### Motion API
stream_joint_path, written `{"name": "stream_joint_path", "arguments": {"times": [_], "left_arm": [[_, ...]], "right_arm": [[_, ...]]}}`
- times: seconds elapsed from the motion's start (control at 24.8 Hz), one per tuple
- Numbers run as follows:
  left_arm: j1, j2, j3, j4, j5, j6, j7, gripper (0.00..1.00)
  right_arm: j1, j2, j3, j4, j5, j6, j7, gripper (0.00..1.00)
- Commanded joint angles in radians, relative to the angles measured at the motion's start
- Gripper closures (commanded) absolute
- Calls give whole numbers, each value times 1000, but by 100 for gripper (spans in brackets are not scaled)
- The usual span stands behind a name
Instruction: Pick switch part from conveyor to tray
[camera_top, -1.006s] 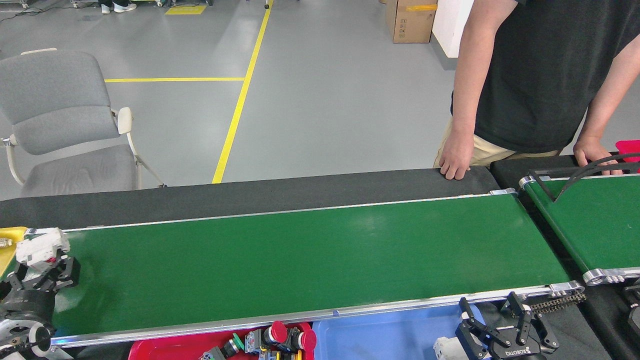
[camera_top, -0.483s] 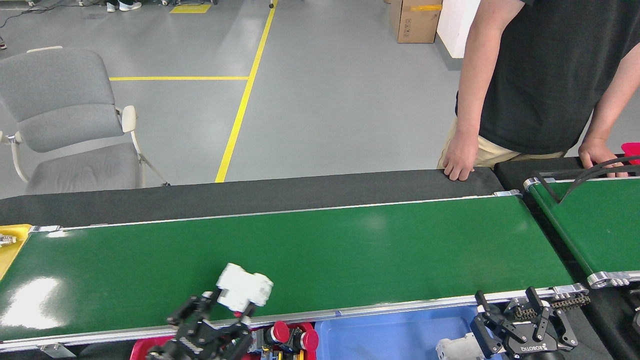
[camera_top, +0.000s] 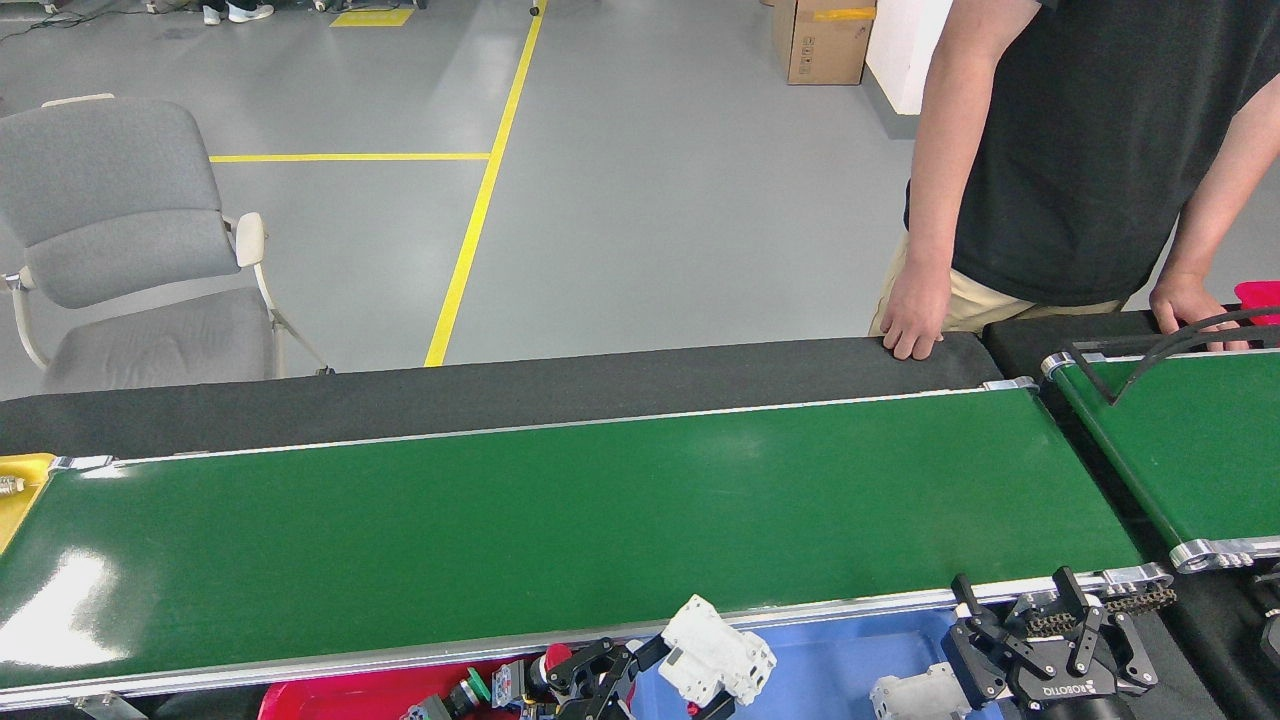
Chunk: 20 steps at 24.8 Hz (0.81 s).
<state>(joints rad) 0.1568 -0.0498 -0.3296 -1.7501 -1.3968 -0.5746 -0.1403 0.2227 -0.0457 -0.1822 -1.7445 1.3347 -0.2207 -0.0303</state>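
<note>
Two green belts: the long conveyor (camera_top: 560, 520) and a narrower belt (camera_top: 1195, 440) at right. Three trays along the near edge: one red tray (camera_top: 340, 695), one blue tray (camera_top: 850, 660), plus one yellow tray (camera_top: 18, 490) at far left. Two white switch parts (camera_top: 718, 665). Two claws: the left claw (camera_top: 640, 668) and right claw (camera_top: 1040, 645). One grey chair (camera_top: 120, 240), one cardboard box (camera_top: 822, 42), one person (camera_top: 1090, 150).

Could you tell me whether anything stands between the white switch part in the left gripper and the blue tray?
Nothing visible does. The left gripper holds the switch part at the blue tray's left edge, past the conveyor rail.
</note>
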Motion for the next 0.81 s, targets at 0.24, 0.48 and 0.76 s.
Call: {"name": "stream_joint_path", "arguments": {"times": [0.24, 0.48, 0.76], "left_arm": [[7, -16, 412, -25, 12, 157, 110, 1], [144, 64, 926, 32, 13, 168, 137, 1], [228, 71, 954, -23, 18, 168, 199, 1]], "right_arm": [[-9, 0, -8, -13, -3, 27, -2, 0], [-11, 3, -6, -13, 0, 27, 0, 0], [1, 12, 9, -20, 1, 18, 23, 0]]}}
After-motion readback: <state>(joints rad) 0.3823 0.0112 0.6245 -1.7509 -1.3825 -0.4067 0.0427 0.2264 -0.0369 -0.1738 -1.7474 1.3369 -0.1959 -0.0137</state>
